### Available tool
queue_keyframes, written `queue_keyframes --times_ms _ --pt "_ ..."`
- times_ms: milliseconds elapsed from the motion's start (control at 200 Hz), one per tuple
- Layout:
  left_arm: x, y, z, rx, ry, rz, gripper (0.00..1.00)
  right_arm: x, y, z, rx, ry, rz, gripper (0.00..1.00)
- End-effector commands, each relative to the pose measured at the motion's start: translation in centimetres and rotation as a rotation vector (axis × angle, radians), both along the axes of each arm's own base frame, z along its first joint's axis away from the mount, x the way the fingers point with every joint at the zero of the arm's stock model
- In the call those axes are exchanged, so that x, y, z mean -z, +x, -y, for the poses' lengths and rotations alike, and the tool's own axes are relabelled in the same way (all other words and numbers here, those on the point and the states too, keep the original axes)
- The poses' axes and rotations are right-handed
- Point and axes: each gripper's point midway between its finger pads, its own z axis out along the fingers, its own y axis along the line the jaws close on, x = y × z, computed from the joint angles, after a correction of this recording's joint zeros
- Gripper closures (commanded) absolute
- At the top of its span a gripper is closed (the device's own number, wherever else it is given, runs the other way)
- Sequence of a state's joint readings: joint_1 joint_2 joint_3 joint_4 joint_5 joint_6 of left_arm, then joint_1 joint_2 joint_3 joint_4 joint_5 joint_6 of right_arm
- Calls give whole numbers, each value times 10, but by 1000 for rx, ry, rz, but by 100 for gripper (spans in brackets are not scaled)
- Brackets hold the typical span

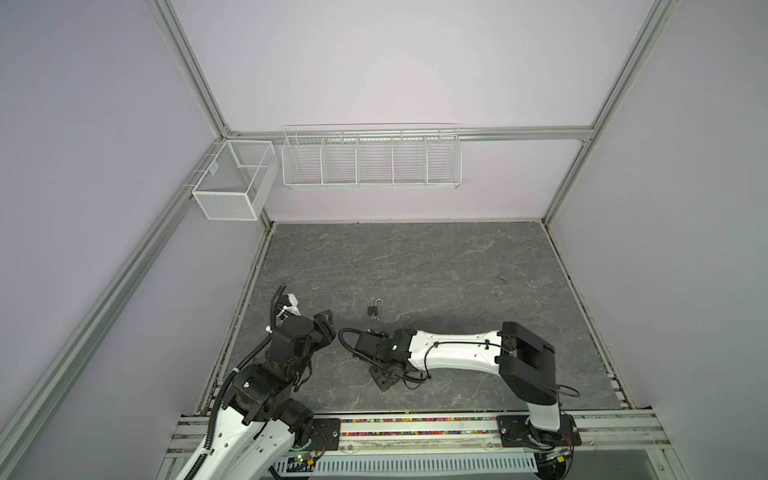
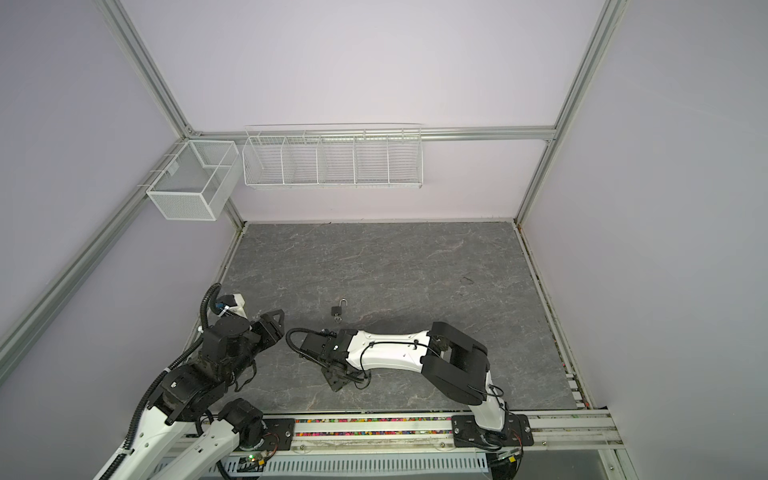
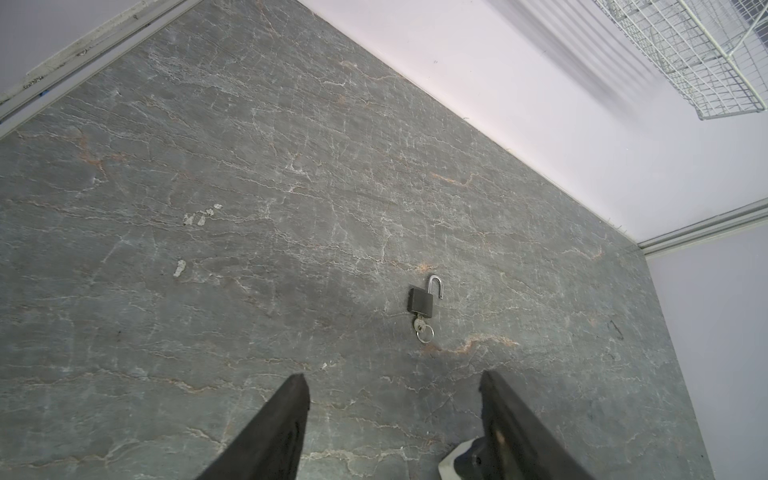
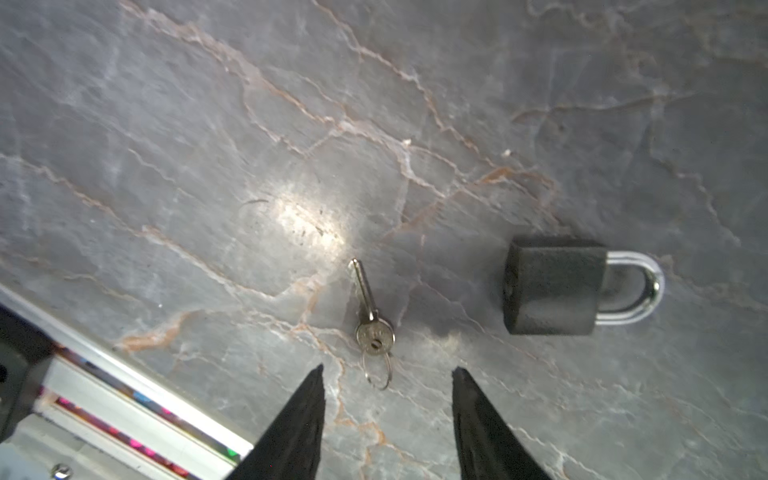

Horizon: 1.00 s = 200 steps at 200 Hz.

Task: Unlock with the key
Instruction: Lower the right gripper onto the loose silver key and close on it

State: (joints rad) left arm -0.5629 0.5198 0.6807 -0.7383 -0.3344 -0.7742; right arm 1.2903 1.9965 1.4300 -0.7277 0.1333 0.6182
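grey veined stone slab is boxed by pale walls, with wire baskets hung at the back.

top views: a small dark padlock is seen lying flat near the front middle of the slab in both top views, with its key at the end nearer the robot. the shackle appears swung open. the left gripper is held off to the side, apart from the lock. the right arm is stretched across just in front of it, and its fingertips cannot be made out here.

left wrist: the padlock is shown with shackle sprung and the key seated in its base. the left gripper is spread wide with nothing between the fingers.

right wrist: the picture differs. the key is shown lying loose on the slab, apart from a padlock with its shackle seated. the right gripper is parted over the ring, gripping nothing. the front rail is visible at the corner.

judgement: the views disagree, so lock state is left unsettled. if the key is loose, it is best pinched by the round head across its flat faces, with the blade left free. the thin key may skid on stone, so the close should be made slowly, and the lock body is best steadied by the left gripper.
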Motion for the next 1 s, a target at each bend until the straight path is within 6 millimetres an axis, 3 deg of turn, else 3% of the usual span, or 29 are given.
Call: queue_keyframes --times_ms 0,730,995 --pt "5 -2 -5 -24 7 -14 34 8 -1 -3 -36 -17 -7 53" --pt "8 0 -4 -23 12 -20 34 22 7 4 -34 -48 -1 75" --pt "9 0 -4 -23 10 -21 34 28 3 3 -37 -42 -24 77"
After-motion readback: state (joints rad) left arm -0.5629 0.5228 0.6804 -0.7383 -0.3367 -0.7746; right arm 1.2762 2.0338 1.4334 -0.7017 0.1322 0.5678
